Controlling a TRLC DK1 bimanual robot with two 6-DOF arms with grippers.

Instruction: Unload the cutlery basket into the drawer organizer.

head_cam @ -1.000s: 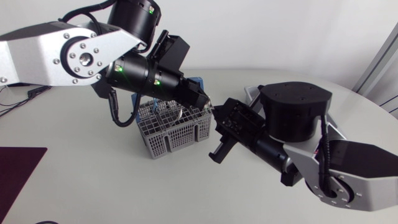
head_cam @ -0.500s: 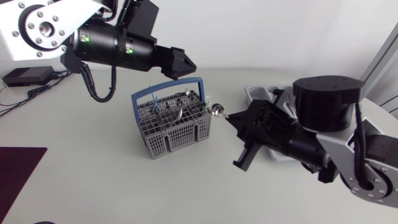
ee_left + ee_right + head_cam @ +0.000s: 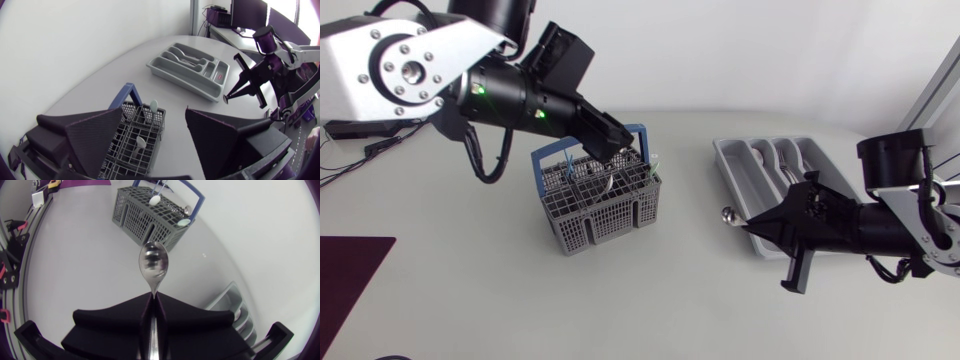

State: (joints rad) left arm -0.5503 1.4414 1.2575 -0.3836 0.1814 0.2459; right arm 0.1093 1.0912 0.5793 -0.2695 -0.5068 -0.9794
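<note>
Right hand [image 3: 752, 226] is being kept pinched on the handle of a spoon [image 3: 153, 265], bowl forward, just beside the drawer organizer [image 3: 730, 175]. Left hand [image 3: 155, 114] is being held spread above the cutlery basket [image 3: 600, 205] on the surface [image 3: 470, 290]; more cutlery is being kept inside.

The bench [image 3: 500, 300] is a pale top with a rounded far edge; a grey mesh cutlery basket [image 3: 605, 222] with a blue hoop handle stands upright on it, left of the middle; a grey drawer organizer [image 3: 732, 185] lies flat on the right side, set at an angle, well apart from the basket.
</note>
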